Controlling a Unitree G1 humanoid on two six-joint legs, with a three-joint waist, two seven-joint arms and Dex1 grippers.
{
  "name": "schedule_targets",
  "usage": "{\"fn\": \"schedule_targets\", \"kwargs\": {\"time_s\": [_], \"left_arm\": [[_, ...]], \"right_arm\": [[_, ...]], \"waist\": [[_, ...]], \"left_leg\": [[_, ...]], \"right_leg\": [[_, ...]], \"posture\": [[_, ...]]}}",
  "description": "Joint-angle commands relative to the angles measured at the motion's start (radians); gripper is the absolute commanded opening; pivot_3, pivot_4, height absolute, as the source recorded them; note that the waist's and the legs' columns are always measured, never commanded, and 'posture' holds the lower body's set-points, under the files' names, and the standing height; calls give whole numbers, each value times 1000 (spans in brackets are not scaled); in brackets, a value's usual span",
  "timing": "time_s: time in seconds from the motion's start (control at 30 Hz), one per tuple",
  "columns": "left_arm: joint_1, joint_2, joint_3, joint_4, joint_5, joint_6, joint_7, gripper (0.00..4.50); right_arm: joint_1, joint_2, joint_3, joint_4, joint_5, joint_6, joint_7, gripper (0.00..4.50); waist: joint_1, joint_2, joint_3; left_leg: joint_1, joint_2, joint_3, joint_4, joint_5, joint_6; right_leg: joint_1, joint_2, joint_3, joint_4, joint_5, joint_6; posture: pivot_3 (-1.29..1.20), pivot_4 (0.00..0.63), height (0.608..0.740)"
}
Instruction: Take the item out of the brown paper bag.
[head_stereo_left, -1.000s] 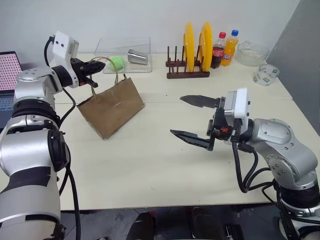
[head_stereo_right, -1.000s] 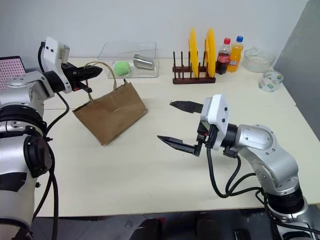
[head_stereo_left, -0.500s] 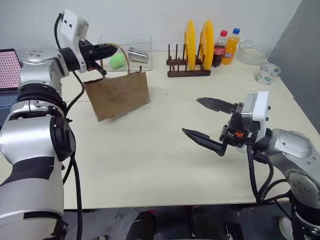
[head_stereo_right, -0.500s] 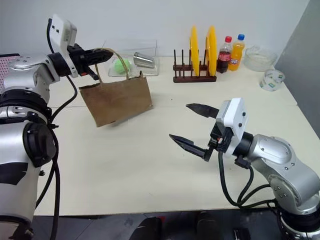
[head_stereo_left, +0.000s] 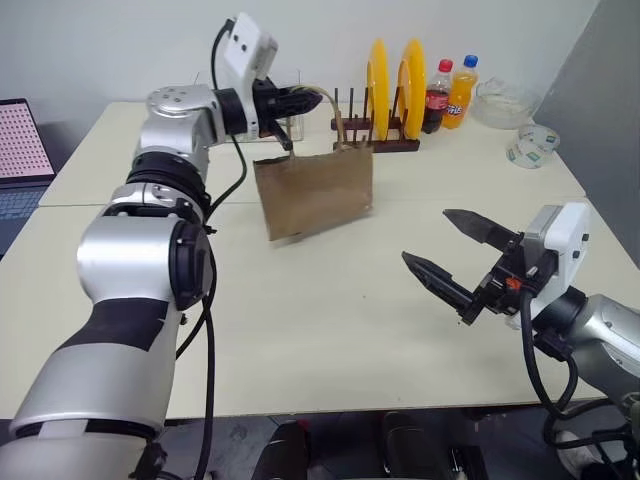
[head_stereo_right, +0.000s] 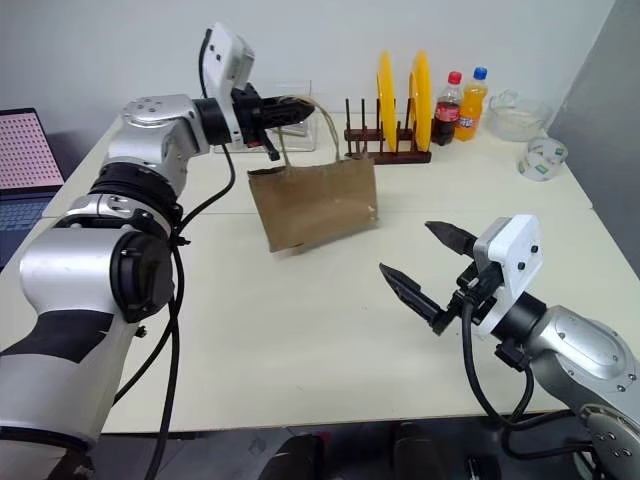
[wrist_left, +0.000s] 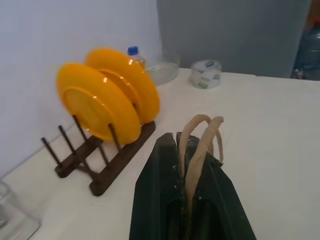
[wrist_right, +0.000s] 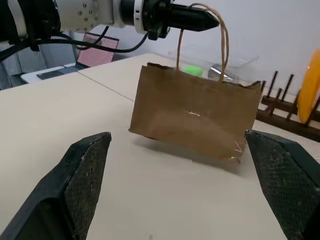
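Note:
The brown paper bag (head_stereo_left: 315, 195) hangs a little above the table by its two tan cord handles (wrist_left: 200, 145), slightly tilted, in front of the plate rack. My left gripper (head_stereo_left: 305, 97) is shut on those handles, its black fingers (wrist_left: 160, 180) pinching the cords. The bag's creased front also faces the right wrist view (wrist_right: 195, 117). The item is hidden; I cannot see into the bag. My right gripper (head_stereo_left: 426, 235) stands open over the table's front right, apart from the bag, with nothing between its fingers (wrist_right: 85, 170).
A wooden rack with two yellow plates (head_stereo_left: 385, 90) stands at the back, just behind the bag. A cola bottle (head_stereo_left: 436, 98), an orange soda bottle (head_stereo_left: 460, 95), a glass bowl (head_stereo_left: 505, 105) and a tape roll (head_stereo_left: 527, 148) sit back right. A laptop (head_stereo_left: 15, 150) lies far left.
My left gripper has swung right with the bag, lifting it off the table toward the plate rack. The right gripper drew back to the right, staying open. The head camera view stayed the same.

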Motion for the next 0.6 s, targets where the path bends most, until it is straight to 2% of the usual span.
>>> {"fn": "schedule_targets", "kwargs": {"time_s": [0.03, 0.33, 0.6], "left_arm": [[-74, -49, 6, -16, 15, -42, 28, 23], [-76, -163, -26, -4, 95, -83, 55, 23], [-51, -177, -65, 2, 174, -132, 103, 23]], "right_arm": [[60, -81, 6, -114, 50, -130, -81, 4500], [258, -366, 125, -114, 64, -493, -285, 4500], [349, -560, 271, -114, 2, -759, -435, 4500]], "waist": [[1, 0, 0], [-3, -1, 0], [-2, -1, 1]], "left_leg": [[0, 0, 0, 0, 0, 0], [1, 0, 2, 0, 0, 0], [1, 0, 3, 1, 0, 0]], "right_leg": [[0, 0, 0, 0, 0, 0], [1, 0, 2, 0, 0, 0], [1, 0, 2, 0, 0, 0]], "posture": [[0, 150, 740], [0, 150, 740], [0, 150, 740]]}}
